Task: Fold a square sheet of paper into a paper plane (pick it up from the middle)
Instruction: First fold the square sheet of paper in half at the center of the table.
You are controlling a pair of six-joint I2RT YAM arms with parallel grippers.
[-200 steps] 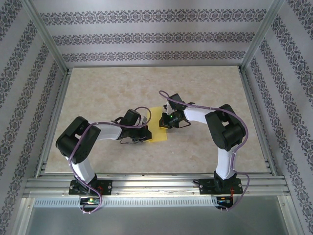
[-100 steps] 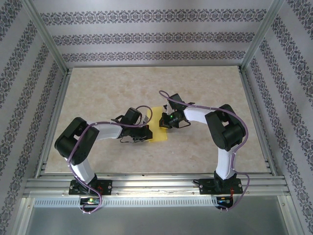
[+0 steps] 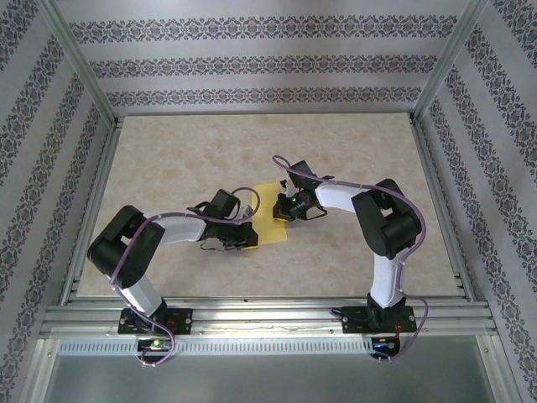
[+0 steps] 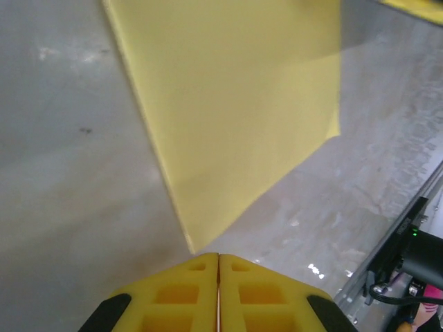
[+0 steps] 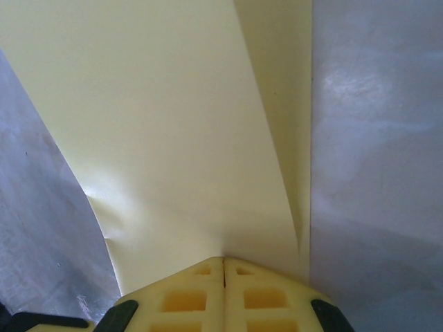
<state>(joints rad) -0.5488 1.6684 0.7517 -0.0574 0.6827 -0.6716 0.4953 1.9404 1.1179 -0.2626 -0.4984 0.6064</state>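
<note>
Since a second ago your left gripper (image 4: 218,260) has slid back a little towards its base and off the thin yellow square sheet of paper (image 3: 270,227), while the right arm has held its place. Left jaws are pressed together on nothing: in the left wrist view a corner of the sheet lies on the marbled beige tabletop (image 3: 352,151) just ahead of the fingertips, apart from them. Right gripper (image 5: 223,263) also has its jaws pressed together, and the sheet runs straight up into the tips with a wrinkle to one side and a raised fold to the other, so it appears to be pinching the paper's edge. The sheet lies near the middle of the table, between the two grippers, part folded and not yet a plane. Judge it very light, limp and easily creased or torn; it will likely slide on the smooth top, so take it at an edge or along the fold, pinned by the other gripper. Left arm lies low, elbow out to the left, forearm reaching right; right arm stands tall, forearm angled down and leftward to the sheet.
</note>
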